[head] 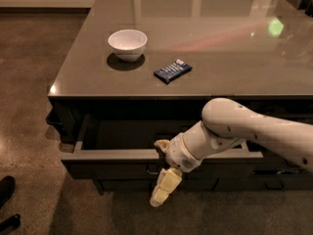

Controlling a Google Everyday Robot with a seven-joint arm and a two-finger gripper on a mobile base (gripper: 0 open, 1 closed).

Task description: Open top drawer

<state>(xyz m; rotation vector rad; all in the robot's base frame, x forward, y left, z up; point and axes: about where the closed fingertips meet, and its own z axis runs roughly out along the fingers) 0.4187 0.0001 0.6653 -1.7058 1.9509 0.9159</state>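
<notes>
1. The top drawer (110, 163) stands pulled out from under the counter (220, 58).
2. The gripper (163, 174) sits against the drawer front near its middle (whether it is clamped on anything, I cannot tell).

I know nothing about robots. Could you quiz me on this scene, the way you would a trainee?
1. True or false: the top drawer is fully shut.
2. What lies on the counter beside the white bowl? A) a spoon B) a dark blue packet C) an apple
3. Fill in: the gripper is at the drawer's ____, below the counter's edge.
Key: 1 false, it is pulled out; 2 B; 3 front.
</notes>
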